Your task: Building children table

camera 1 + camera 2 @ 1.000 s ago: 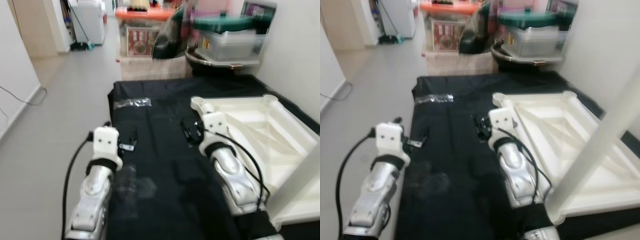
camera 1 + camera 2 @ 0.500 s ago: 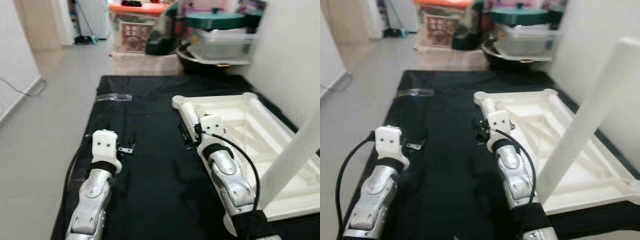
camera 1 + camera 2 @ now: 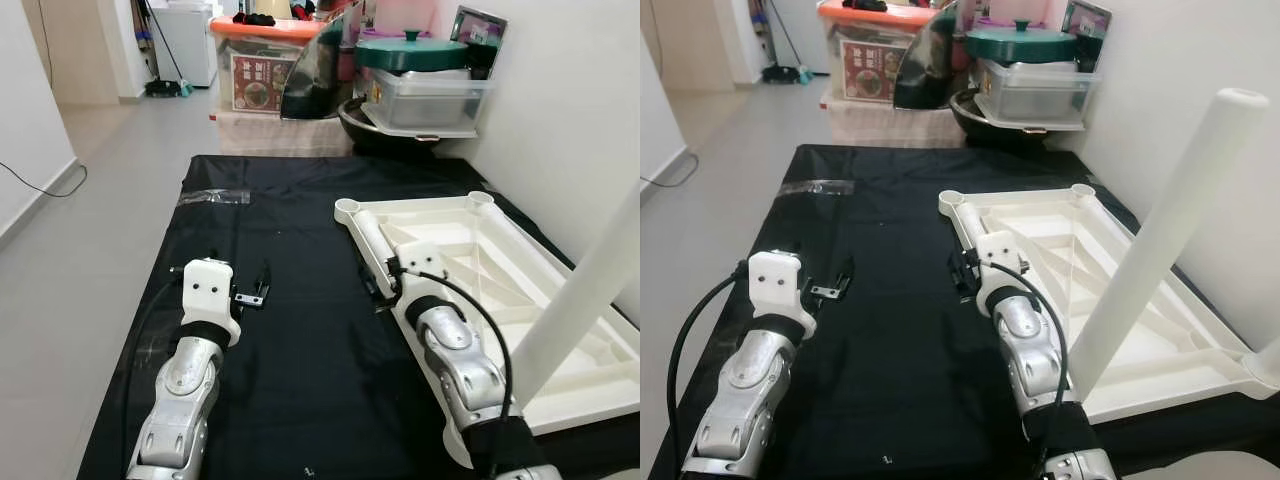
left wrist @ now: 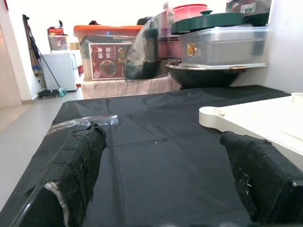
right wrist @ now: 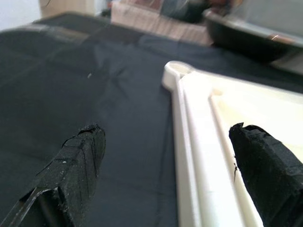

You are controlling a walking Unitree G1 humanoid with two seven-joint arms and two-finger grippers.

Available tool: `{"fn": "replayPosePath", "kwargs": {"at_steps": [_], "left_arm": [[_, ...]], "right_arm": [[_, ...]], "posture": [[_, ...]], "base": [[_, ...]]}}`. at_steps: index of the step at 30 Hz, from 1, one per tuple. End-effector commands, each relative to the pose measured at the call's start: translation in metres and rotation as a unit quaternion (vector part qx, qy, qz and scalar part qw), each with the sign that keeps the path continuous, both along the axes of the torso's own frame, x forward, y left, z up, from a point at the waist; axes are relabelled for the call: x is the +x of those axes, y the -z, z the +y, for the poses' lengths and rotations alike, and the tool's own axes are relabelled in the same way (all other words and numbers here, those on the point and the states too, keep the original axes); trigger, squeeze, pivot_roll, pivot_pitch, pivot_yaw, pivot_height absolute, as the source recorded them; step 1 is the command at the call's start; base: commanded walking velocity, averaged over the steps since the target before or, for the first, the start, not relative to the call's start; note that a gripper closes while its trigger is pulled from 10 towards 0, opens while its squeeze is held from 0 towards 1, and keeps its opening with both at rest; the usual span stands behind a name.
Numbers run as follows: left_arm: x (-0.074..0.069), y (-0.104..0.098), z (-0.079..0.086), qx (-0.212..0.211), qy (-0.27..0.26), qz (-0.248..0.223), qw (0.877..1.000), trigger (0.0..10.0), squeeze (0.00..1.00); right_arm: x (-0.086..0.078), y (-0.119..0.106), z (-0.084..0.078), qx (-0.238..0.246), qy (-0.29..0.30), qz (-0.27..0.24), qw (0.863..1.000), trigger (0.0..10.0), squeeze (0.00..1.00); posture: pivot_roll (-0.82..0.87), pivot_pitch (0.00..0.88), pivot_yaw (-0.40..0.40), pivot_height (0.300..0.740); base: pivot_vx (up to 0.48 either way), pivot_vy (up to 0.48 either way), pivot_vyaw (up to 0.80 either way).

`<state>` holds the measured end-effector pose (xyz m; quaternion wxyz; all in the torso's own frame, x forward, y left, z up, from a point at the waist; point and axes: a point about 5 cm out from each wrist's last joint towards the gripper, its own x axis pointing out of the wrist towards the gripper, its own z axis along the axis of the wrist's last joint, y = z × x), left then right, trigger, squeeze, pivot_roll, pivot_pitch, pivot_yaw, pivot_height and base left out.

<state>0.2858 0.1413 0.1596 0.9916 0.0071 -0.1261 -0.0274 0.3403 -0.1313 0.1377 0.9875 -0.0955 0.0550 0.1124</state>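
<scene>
Right now you are looking down at a black cloth (image 3: pixel 300 330) spread over a table, and it takes up most of your head views. On its right half lies the white table top (image 3: pixel 560 330), upside down with its ribbed underside facing up, one long edge running along the white wall (image 3: pixel 560 130). One white table leg (image 3: pixel 1160 240) already stands fitted at the near left corner, rising at a slant toward you. The far-left corner socket (image 3: pixel 347 208) of the top is a bare ring with no leg in it.

Beyond the cloth you have a stack of household things: an orange-lidded storage box (image 3: pixel 262 60), a clear container with a green lid (image 3: pixel 420 85), and a dark wok (image 3: pixel 380 125) under it.

Your right gripper (image 5: pixel 165 156) sits low over the left rail of the table top, near that bare socket; its jaws are spread wide, one finger over the cloth and the other over the white plastic, gripping nothing. Your left gripper (image 4: pixel 161 175) hovers over bare cloth well to the left of the top, also wide apart and with nothing between its fingers.

A strip of clear plastic wrap (image 3: pixel 213 196) lies on the cloth toward its far left corner.
</scene>
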Motion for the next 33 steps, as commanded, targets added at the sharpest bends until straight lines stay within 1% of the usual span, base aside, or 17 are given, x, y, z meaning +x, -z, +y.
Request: {"fn": "replayPosePath", "kwargs": {"at_steps": [1, 3, 4, 8, 9, 11, 13, 15, 17, 20, 22, 25, 26, 28, 31, 32, 33], "left_arm": [[0.001, 0.003, 0.003, 0.001, -0.001, 0.006, 1.000, 10.0, 0.00], [0.001, 0.003, 0.003, 0.001, -0.002, 0.006, 1.000, 10.0, 0.00], [0.001, 0.002, 0.004, 0.001, -0.004, 0.004, 1.000, 10.0, 0.00], [0.002, 0.001, 0.004, 0.001, -0.006, 0.002, 1.000, 10.0, 0.00], [0.001, 0.001, 0.005, 0.002, -0.007, 0.002, 1.000, 10.0, 0.00], [0.001, 0.001, 0.005, 0.002, -0.007, 0.002, 1.000, 10.0, 0.00], [0.000, 0.001, 0.005, 0.003, -0.009, 0.002, 1.000, 10.0, 0.00], [0.000, 0.002, 0.005, 0.004, -0.009, 0.002, 1.000, 10.0, 0.00], [0.001, 0.002, 0.005, 0.004, -0.009, 0.003, 1.000, 10.0, 0.00], [0.001, 0.002, 0.005, 0.004, -0.009, 0.003, 1.000, 10.0, 0.00], [0.001, 0.002, 0.005, 0.005, -0.007, 0.003, 1.000, 10.0, 0.00], [0.002, 0.002, 0.004, 0.005, -0.006, 0.004, 1.000, 10.0, 0.00], [0.002, 0.002, 0.004, 0.005, -0.006, 0.004, 1.000, 10.0, 0.00], [0.002, 0.003, 0.004, 0.005, -0.006, 0.004, 1.000, 10.0, 0.00], [0.002, 0.003, 0.004, 0.005, -0.005, 0.005, 1.000, 10.0, 0.00], [0.002, 0.003, 0.004, 0.006, -0.005, 0.005, 1.000, 10.0, 0.00], [0.002, 0.003, 0.004, 0.005, -0.006, 0.005, 1.000, 10.0, 0.00]], "right_arm": [[0.005, 0.007, 0.004, -0.009, -0.008, 0.026, 1.000, 10.0, 0.00], [0.008, 0.008, 0.006, -0.008, -0.009, 0.031, 0.999, 10.0, 0.00], [0.016, 0.013, 0.007, -0.009, -0.002, 0.052, 0.999, 10.0, 0.00], [0.021, 0.015, 0.006, -0.011, 0.003, 0.063, 0.998, 10.0, 0.00], [0.028, 0.017, 0.000, 0.000, 0.024, 0.083, 0.996, 10.0, 0.00], [0.028, 0.017, 0.000, 0.000, 0.024, 0.083, 0.996, 10.0, 0.00], [0.032, 0.023, -0.011, 0.017, 0.051, 0.122, 0.991, 10.0, 0.00], [0.033, 0.024, -0.013, 0.019, 0.054, 0.128, 0.990, 10.0, 0.00], [0.032, 0.031, -0.019, 0.030, 0.065, 0.153, 0.986, 10.0, 0.00], [0.032, 0.034, -0.022, 0.033, 0.070, 0.160, 0.984, 10.0, 0.00], [0.030, 0.039, -0.027, 0.030, 0.077, 0.170, 0.982, 10.0, 0.00], [0.029, 0.043, -0.025, 0.045, 0.066, 0.182, 0.980, 10.0, 0.00], [0.029, 0.043, -0.025, 0.045, 0.066, 0.182, 0.980, 10.0, 0.00], [0.028, 0.047, -0.019, 0.047, 0.045, 0.192, 0.979, 10.0, 0.00], [0.027, 0.049, -0.017, 0.047, 0.037, 0.201, 0.978, 10.0, 0.00], [0.026, 0.051, -0.013, 0.055, 0.029, 0.213, 0.975, 8.4, 0.00], [0.026, 0.052, -0.010, 0.060, 0.021, 0.220, 0.973, 7.1, 0.00]], "posture": [[-0.03, 0.000, -0.094, 0.740], [-0.03, 0.000, -0.094, 0.740], [-0.02, 0.000, -0.101, 0.740], [-0.01, 0.000, -0.103, 0.740], [0.00, 0.000, -0.109, 0.740], [0.00, 0.000, -0.109, 0.740], [0.00, 0.000, -0.110, 0.740], [0.00, 0.000, -0.110, 0.740], [0.00, 0.000, -0.108, 0.740], [0.00, 0.000, -0.108, 0.740], [0.00, 0.000, -0.108, 0.740], [-0.01, 0.000, -0.104, 0.740], [-0.01, 0.000, -0.104, 0.740], [-0.01, 0.000, -0.104, 0.740], [-0.01, 0.000, -0.104, 0.740], [0.00, 0.000, -0.107, 0.740], [0.00, 0.000, -0.107, 0.740]], "base": [[0.000, 0.000, 0.00], [0.000, 0.000, 0.00], [0.000, 0.000, 0.00], [0.000, 0.000, 0.00], [0.000, 0.000, 0.00], [0.000, 0.000, 0.00], [0.000, 0.000, 0.00], [0.000, 0.000, 0.00], [0.000, 0.000, 0.00], [0.000, 0.000, 0.00], [0.000, 0.000, 0.00], [0.000, 0.000, 0.00], [0.000, 0.000, 0.00], [0.000, 0.000, 0.00], [0.000, 0.000, 0.00], [0.000, 0.000, 0.00], [0.000, 0.000, 0.00]]}}
